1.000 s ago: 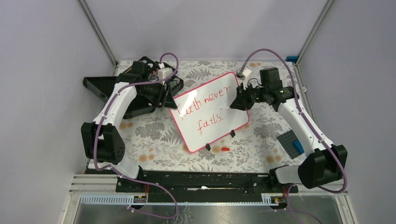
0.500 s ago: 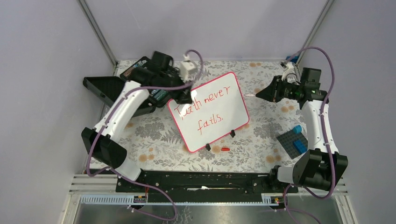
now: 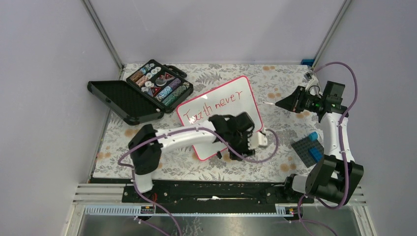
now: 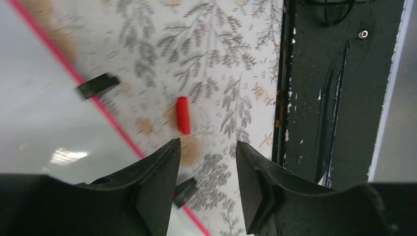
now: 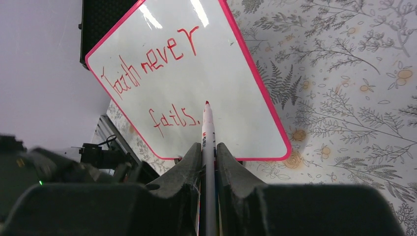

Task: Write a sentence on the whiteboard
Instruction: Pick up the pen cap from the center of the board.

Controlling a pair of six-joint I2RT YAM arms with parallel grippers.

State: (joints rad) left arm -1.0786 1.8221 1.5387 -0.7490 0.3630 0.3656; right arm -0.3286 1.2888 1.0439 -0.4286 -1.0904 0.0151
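Observation:
The whiteboard (image 3: pixel 221 98) lies tilted mid-table, pink-rimmed, with "faith never fails." in red; its lower line is hidden in the top view by my left arm. In the right wrist view the whiteboard (image 5: pixel 196 88) is cut off at the top. My right gripper (image 3: pixel 281 103) hangs off its right edge, shut on a white marker (image 5: pixel 208 132) whose red tip points at the board without touching. My left gripper (image 3: pixel 235 146) hovers open over the board's near edge (image 4: pixel 39 123), nothing between its fingers (image 4: pixel 162 167). A small red cap (image 4: pixel 183 115) lies on the cloth just ahead of it.
An open black compartment case (image 3: pixel 157 86) with several small items sits at the back left. A dark studded plate (image 3: pixel 307 150) with a blue brick (image 3: pixel 313 136) lies front right. Two black clip feet (image 4: pixel 97 84) hold the board. A black rail (image 4: pixel 319 98) lines the near edge.
My left arm swung from the case at the back left to the board's near edge. My right gripper drew the marker off the board to the right.

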